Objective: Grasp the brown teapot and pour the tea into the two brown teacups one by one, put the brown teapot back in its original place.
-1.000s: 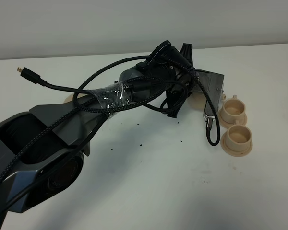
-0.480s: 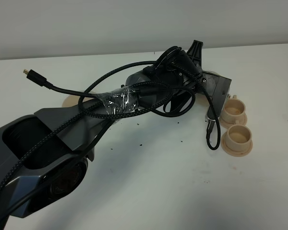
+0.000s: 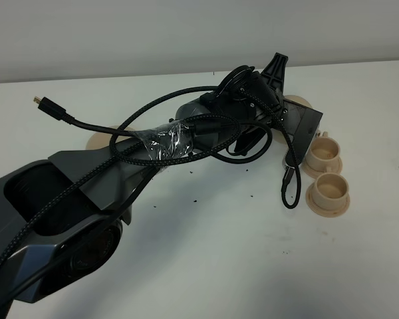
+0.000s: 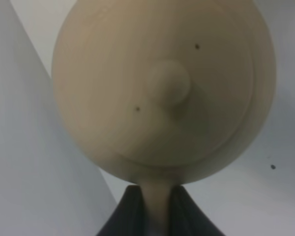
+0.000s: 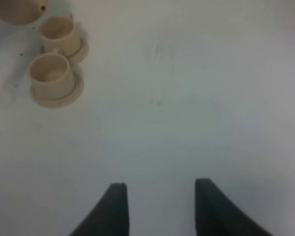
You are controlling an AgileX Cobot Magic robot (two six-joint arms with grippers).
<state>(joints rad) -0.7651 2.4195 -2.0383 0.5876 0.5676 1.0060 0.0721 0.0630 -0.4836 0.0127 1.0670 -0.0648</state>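
Over the white table (image 3: 206,266), left jaws grip the brown teapot (image 4: 162,88).

Left arm (image 3: 86,176): stretches from 7 o'clock of the high view towards 1 o'clock, black cables (image 3: 100,126) looped over it | left wrist (image 3: 253,100): at 1 o'clock, past the middle | left gripper (image 4: 156,199): dark fingers (image 4: 130,214) pinched tight on the handle of the brown teapot (image 4: 162,88) | right gripper (image 5: 161,184): fingers spread apart, holding nothing, above the desk (image 5: 196,98)

High camera gives you steep down-look over table (image 3: 213,252). Left wrist sits tight on teapot (image 4: 162,88). Right wrist farther back, shares teacups (image 5: 50,73) with high view.
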